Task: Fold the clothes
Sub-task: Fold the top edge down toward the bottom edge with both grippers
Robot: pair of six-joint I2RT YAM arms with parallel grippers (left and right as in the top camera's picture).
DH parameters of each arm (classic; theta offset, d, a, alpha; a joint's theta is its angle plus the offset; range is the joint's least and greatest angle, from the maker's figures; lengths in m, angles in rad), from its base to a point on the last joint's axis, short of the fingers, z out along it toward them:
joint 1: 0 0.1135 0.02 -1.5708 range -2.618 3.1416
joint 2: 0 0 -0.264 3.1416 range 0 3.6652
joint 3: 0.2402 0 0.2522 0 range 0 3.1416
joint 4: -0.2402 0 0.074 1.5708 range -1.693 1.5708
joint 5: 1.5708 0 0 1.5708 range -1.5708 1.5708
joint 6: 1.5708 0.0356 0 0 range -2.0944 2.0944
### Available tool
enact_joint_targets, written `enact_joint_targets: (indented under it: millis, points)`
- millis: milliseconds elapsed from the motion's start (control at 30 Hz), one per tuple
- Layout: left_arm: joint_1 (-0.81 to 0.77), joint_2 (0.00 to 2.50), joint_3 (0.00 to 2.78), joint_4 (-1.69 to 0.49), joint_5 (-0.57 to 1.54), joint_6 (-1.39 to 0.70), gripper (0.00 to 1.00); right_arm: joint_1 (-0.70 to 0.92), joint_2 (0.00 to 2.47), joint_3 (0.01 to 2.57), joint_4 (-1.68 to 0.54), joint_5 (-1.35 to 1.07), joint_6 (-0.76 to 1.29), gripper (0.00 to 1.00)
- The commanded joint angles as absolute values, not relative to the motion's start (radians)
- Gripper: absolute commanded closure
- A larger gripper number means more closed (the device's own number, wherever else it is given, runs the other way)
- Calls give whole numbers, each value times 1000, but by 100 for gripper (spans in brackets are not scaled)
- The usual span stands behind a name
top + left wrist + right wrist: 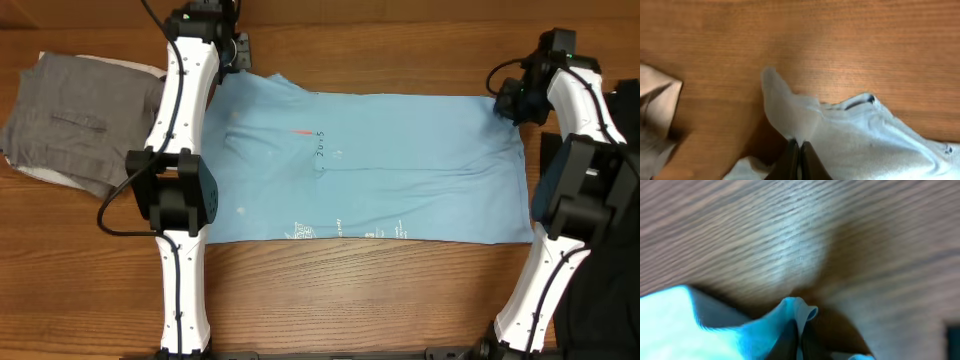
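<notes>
The left gripper (799,148) has its jaws pressed fully together on a small peak of light blue cloth, a corner of the T-shirt (380,170) pulled up off the desk (350,300). The right gripper (799,330) is closed the same way. Its wrist view is blurred, but the pinched curl of fabric looks like the shirt's opposite far corner.

Holding one far corner in each gripper keeps that long edge taut between the arms, which suits lifting it and bringing it over toward the near edge for a fold.

The shirt lies flat as a wide band across the middle of the desk. Its far edge runs between the two grippers. Its near edge, which carries small white lettering (330,230), runs parallel to the desk's near edge with bare wood between them. A faint orange mark (302,132) sits left of centre. The cloth is rumpled near the left-hand corner and smoother toward the right.

A folded grey garment (70,115) lies at the desk's far-left corner, just beside the left arm and close to the shirt's left end, so there is little room for sideways travel there. The near strip of the desk gives room for a fold, though both arm bases stand along it at the shirt's two ends.
</notes>
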State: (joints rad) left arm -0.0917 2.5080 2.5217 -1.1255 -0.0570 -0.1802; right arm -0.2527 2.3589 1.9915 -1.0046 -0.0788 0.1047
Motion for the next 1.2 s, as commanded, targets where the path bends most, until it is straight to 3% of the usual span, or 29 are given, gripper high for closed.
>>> enact_joint_targets:
  millis: [0,200,600,867,1167]
  points:
    - [-86,2458,2531,-1212,-113,-292,96,-266,2196,2011,-1062,-82,158,96]
    - [-88,2390,2531,-1468,-193,-354,96,-277,2146,2011,-1233,-84,214,96]
    - [-91,2268,2531,-1680,-181,-352,96,-325,2135,2009,-1424,-66,243,96]
    - [-92,2231,2350,-1690,-115,-330,96,-332,2072,1996,-1552,4,318,96]
    - [-92,2104,2033,-1671,-136,-366,95,-338,1913,1745,-1520,45,361,96]
